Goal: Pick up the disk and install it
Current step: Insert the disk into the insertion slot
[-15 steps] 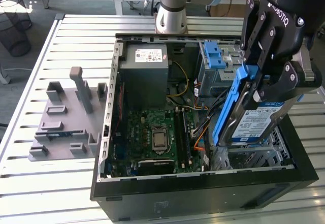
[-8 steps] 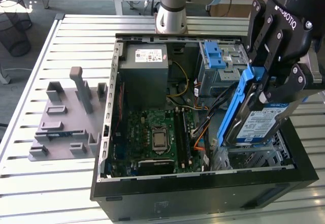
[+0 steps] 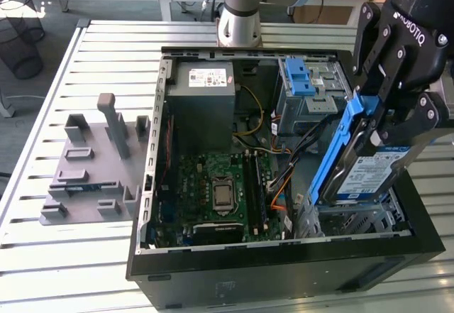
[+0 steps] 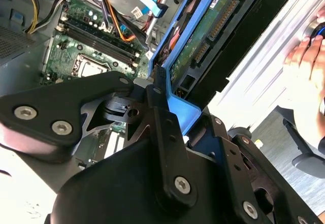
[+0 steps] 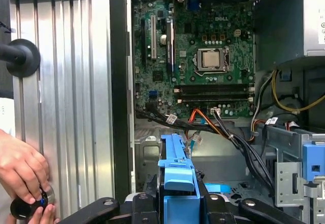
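**Disk [image 3: 372, 174] is picked up, but not in its place yet**

The disk hangs tilted over the grey metal bay [image 3: 355, 222] at the front corner of the open computer case [image 3: 284, 255], on the exterior view's right. The gripper [image 3: 389, 123] grabs it from above, with its jaws pinching the blue rails on both sides. So the picking up looks done. The putting in does not look done, because the disk leans and most of it sticks up out of the case.

A bunch of cables [image 3: 284, 174] runs just beside the bay and could get caught. The green board [image 3: 213, 185] lies in the middle, with the big grey box [image 3: 202, 93] farther back. An upright blue latch [image 3: 301, 79] stands near the disk. A grey plastic stand [image 3: 92, 164] sits on the table [image 3: 92, 50], well apart. In the first wrist view a person's hand [image 5: 20, 168] holds a round black object beside the case.
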Controlling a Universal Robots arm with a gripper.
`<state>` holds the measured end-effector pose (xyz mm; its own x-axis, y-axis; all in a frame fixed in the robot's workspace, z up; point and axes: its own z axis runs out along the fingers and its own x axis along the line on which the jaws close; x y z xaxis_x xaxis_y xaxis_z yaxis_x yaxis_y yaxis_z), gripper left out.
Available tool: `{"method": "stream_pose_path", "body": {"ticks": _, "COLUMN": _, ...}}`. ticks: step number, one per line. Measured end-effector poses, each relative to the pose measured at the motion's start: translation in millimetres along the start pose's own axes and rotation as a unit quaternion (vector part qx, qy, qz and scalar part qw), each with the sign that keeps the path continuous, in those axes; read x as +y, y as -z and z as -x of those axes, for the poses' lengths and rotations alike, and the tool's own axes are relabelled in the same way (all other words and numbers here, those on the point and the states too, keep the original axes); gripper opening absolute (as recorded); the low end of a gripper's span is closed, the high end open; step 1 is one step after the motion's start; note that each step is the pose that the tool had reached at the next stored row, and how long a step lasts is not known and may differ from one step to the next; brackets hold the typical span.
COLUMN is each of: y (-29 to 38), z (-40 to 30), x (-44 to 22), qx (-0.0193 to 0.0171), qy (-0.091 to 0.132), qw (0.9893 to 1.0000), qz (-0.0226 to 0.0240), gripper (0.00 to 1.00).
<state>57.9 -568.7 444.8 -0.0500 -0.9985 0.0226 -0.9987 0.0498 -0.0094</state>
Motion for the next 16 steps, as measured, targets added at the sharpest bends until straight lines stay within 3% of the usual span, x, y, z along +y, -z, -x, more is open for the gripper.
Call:
{"method": "stream_pose_path", "body": {"ticks": 4, "y": -1.2, "z": 0.3, "x": -4.2, "qx": 0.0000, "qy": 0.000, "qw": 1.0000, "qz": 0.0000, "gripper": 0.36}}
{"method": "stream_pose_path", "body": {"ticks": 16, "y": -3.5, "z": 1.6, "x": -8.5, "qx": 0.0000, "qy": 0.000, "qw": 1.0000, "qz": 0.0000, "gripper": 0.36}}
